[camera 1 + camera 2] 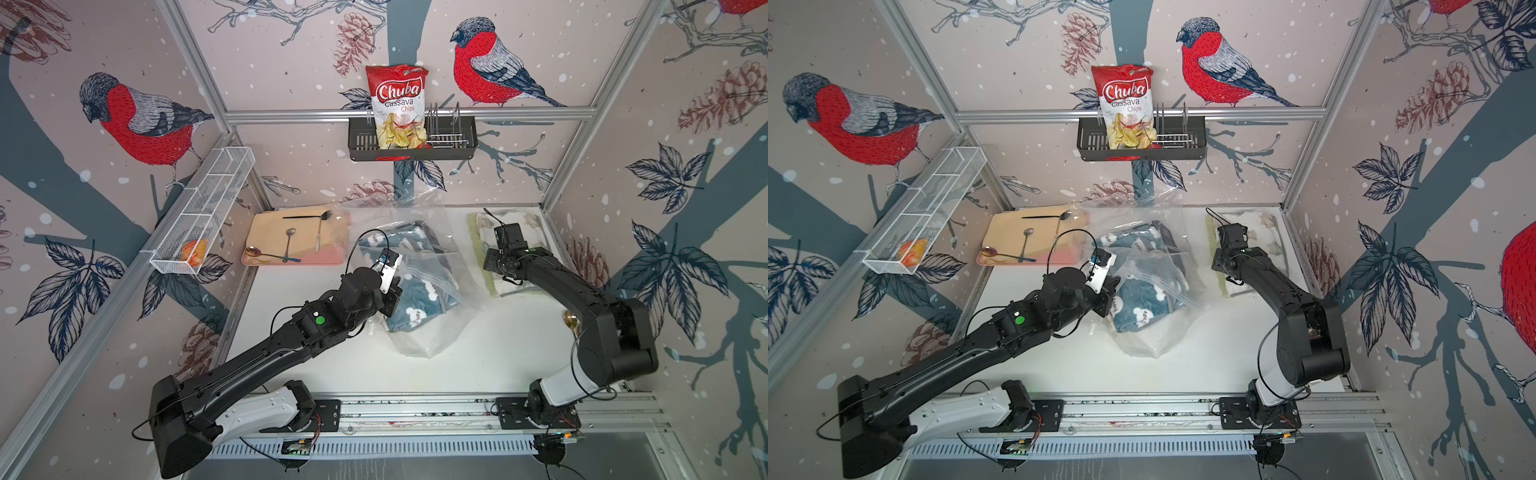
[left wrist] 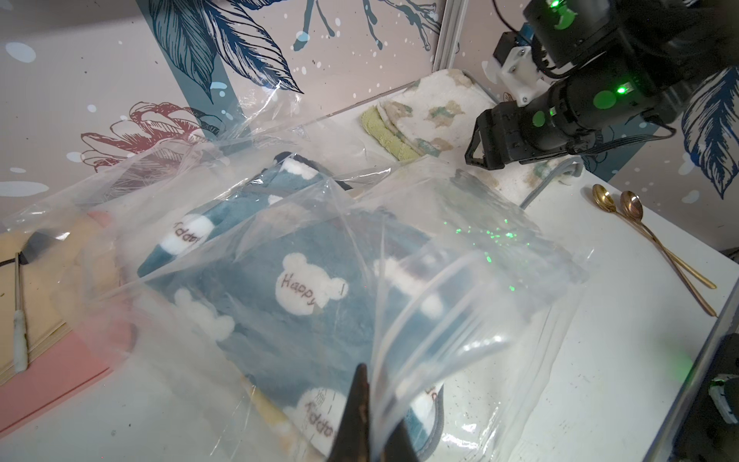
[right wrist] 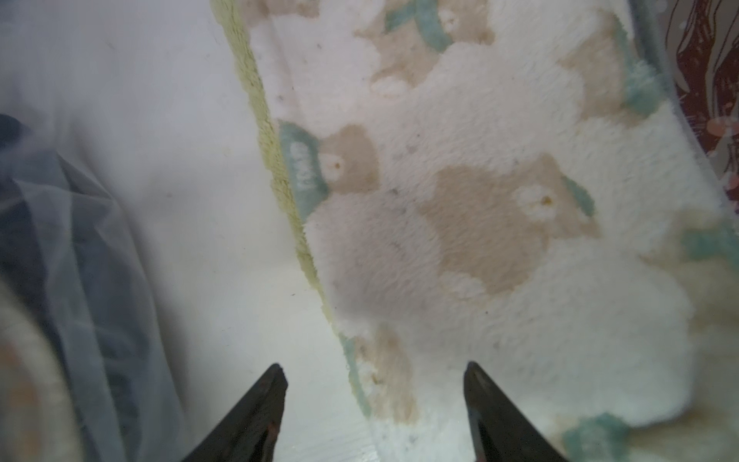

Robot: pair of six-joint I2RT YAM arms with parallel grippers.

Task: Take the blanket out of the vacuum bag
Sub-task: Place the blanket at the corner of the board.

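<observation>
The vacuum bag (image 1: 440, 336) (image 1: 1158, 340) (image 2: 460, 300) lies crumpled and transparent in the middle of the white table. Inside it sits the blanket (image 1: 419, 303) (image 1: 1146, 303) (image 2: 256, 296), blue fleece with white "Happy" bear patches. My left gripper (image 1: 392, 303) (image 1: 1105, 303) (image 2: 374, 384) is shut on a fold of the bag's plastic at its near left side. My right gripper (image 1: 492, 268) (image 1: 1220, 266) (image 3: 374, 368) hangs open and holds nothing, just above the edge of a cream bear-print blanket (image 1: 515, 220) (image 3: 480, 200) lying outside the bag at the back right.
A pink tray (image 1: 291, 261) with a beige mat and spoons sits at the back left, touching the bag. Two gold spoons (image 2: 624, 212) lie near the right edge. A black wall basket (image 1: 453, 143) holds a chips bag (image 1: 399, 104). A white wire basket (image 1: 199, 220) hangs on the left wall.
</observation>
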